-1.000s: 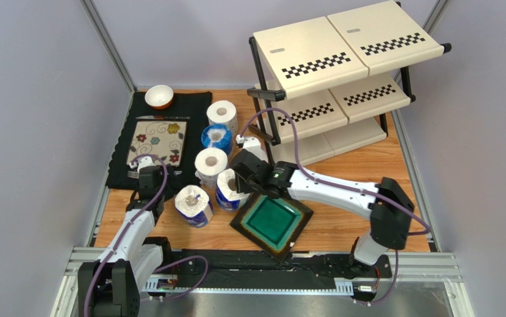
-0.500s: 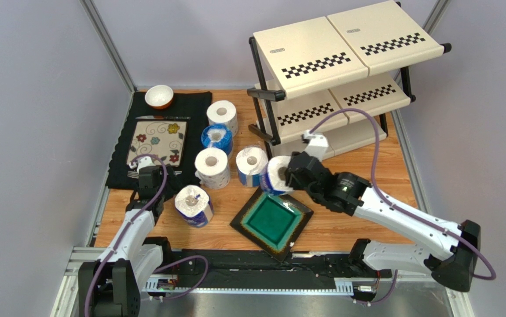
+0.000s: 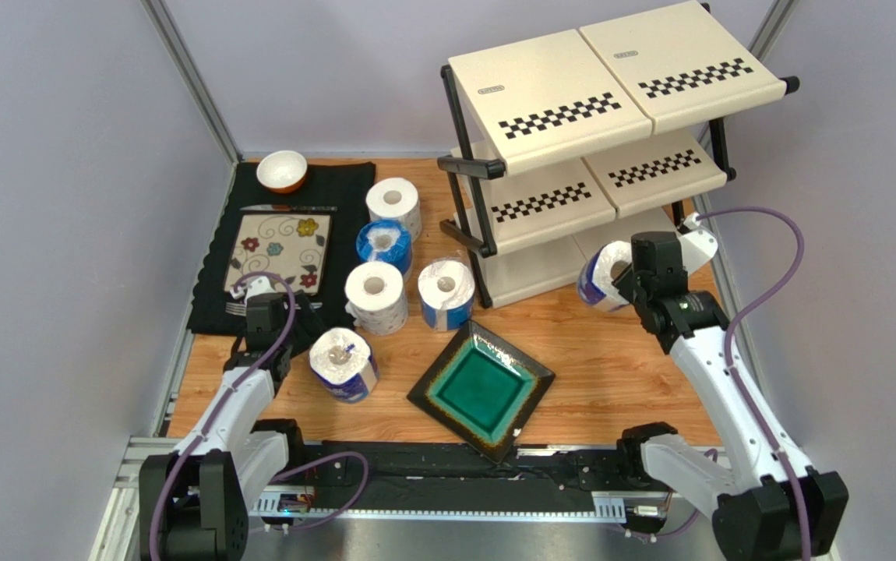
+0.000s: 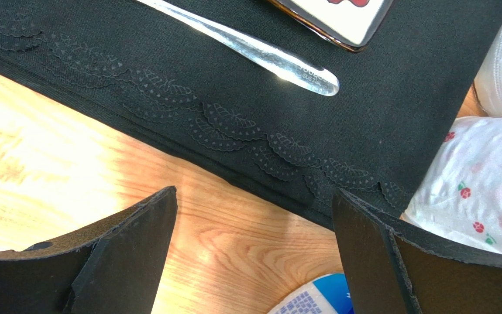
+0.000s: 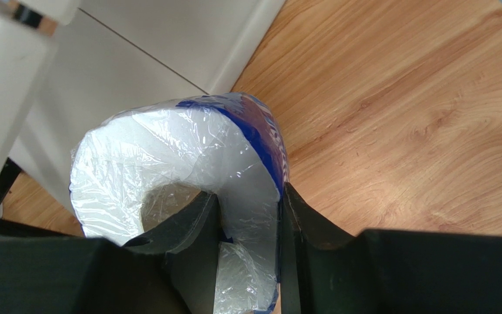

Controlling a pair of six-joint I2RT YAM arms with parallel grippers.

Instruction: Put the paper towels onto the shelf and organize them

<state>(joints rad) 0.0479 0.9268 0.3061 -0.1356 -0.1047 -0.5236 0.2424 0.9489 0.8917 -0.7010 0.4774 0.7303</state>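
Note:
My right gripper (image 3: 617, 278) is shut on a paper towel roll in a blue-and-white wrapper (image 3: 597, 281). It holds the roll in the air at the right front of the shelf (image 3: 605, 105), level with the lowest tier. In the right wrist view one finger sits in the roll's (image 5: 168, 154) core and the other outside its wall, so the right gripper (image 5: 248, 199) pinches the wall. Several more paper towels stand left of the shelf: one plain (image 3: 394, 203), one blue (image 3: 384, 246), one plain (image 3: 374, 296), one wrapped (image 3: 446, 292), one printed (image 3: 343, 364). My left gripper (image 3: 263, 327) (image 4: 253, 219) hangs open over the placemat's edge, holding nothing.
A green square plate (image 3: 482, 392) lies on the wood in front of the shelf. The black placemat (image 3: 342, 193) at the left carries a flowered tile (image 3: 281, 249), cutlery (image 4: 267, 55) and a small bowl (image 3: 282, 171). Grey walls close in on both sides.
My right arm has swung the wrapped roll from beside the green plate across to the right front of the shelf. The left arm has not moved.

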